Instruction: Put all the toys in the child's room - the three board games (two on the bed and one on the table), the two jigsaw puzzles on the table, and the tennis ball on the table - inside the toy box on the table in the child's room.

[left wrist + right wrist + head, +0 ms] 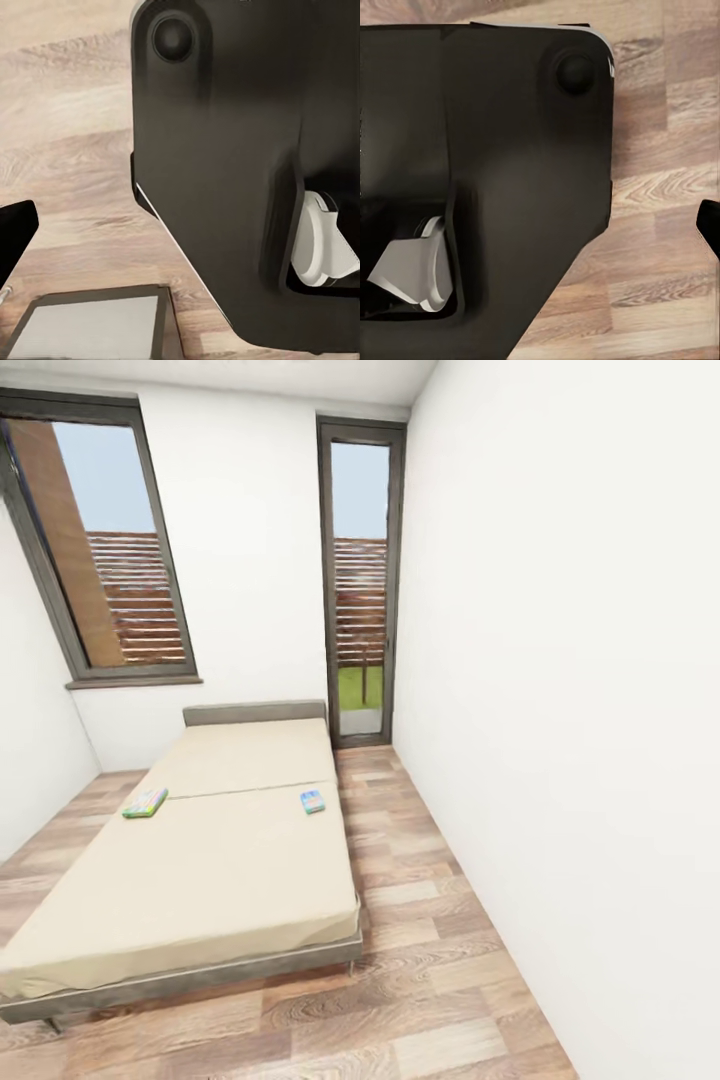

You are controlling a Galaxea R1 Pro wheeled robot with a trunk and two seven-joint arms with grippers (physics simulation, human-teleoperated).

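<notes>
Neither gripper's state can I tell, both arms hanging by the base over the floor [440, 980], so the robot must first approach the bed [200, 860] where two games [145, 803] [312, 801] lie.

1. A large black body panel [225, 172] of the robot is being seen close up in the left wrist view, with a round black boss [172, 36] near one corner.
2. A white moulded part [324, 244] is being shown in a recess of that panel.
3. A dark fingertip [15, 232] is being caught at the frame edge of the left wrist view; the jaw state cannot be told.
4. In the right wrist view a matching black panel [502, 180] is being shown, with a round boss [576, 73] and a grey-white part [416, 262] in a recess.
5. A dark tip [710, 225] is being glimpsed at that frame's edge; open or closed cannot be judged.
</notes>
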